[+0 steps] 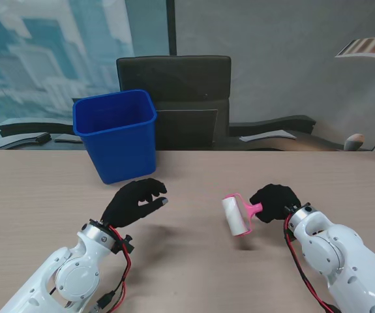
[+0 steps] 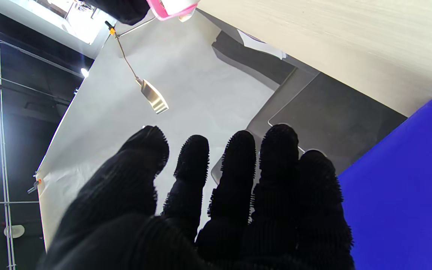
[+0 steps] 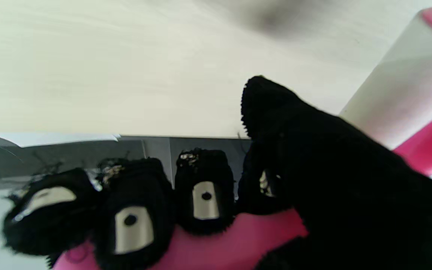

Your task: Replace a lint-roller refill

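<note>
Right hand (image 1: 275,201) grips the pink lint roller (image 1: 239,214) by its handle, white roll lifted off the counter (image 1: 194,261). Left hand (image 1: 134,202) empty, fingers loosely spread, near the blue bin (image 1: 117,134).

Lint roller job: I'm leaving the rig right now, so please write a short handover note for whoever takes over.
Right hand: shut on the pink handle of the lint roller, its white roll pointing toward the table's middle, seemingly lifted just off the table.
Left hand: open, holding nothing, fingers loosely curled, hovering just in front of the blue bin.
Blue bin: upright on the table's far left; nothing visible inside from the stand view.
Done: roller picked up.
Left: the roll is still on the roller. Pull it off, probably drop it in the bin, then fit a new refill; none is in view.
</note>
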